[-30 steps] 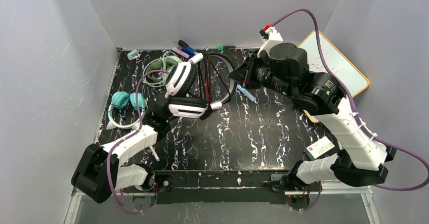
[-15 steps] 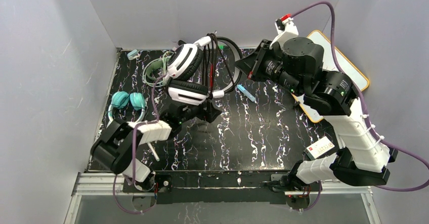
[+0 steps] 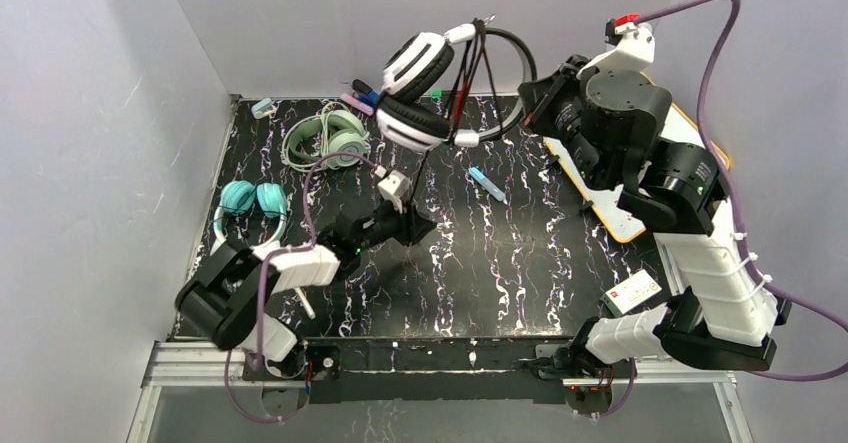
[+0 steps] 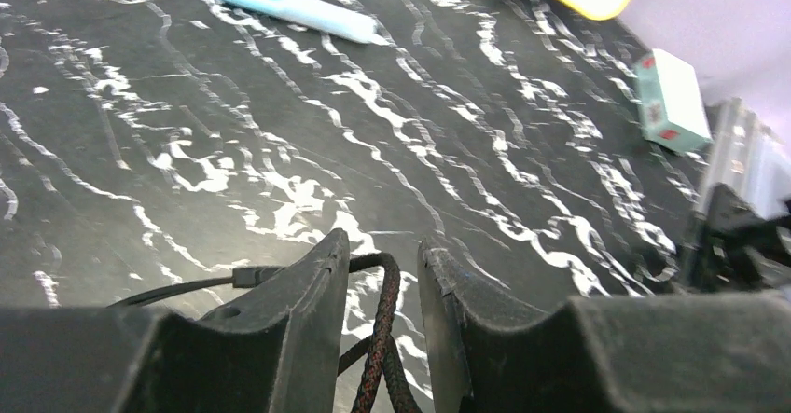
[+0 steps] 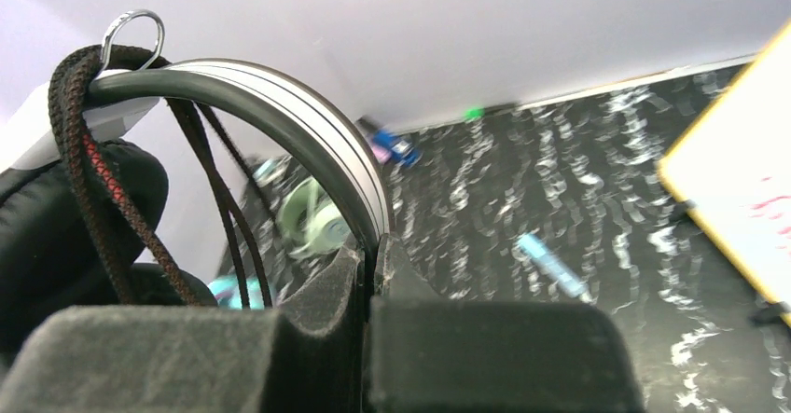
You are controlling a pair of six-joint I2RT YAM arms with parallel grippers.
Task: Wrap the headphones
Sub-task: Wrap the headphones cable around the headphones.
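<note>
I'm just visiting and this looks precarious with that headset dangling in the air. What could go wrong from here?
The right gripper pinches only the thin band of the black-and-white headset, so it might slip or swing out. The left gripper has the braided cable between its fingers with a little room, so the cable could slide free. The cable hangs between the arms and might snag.

Braided cable (glossy marbled table)
</note>
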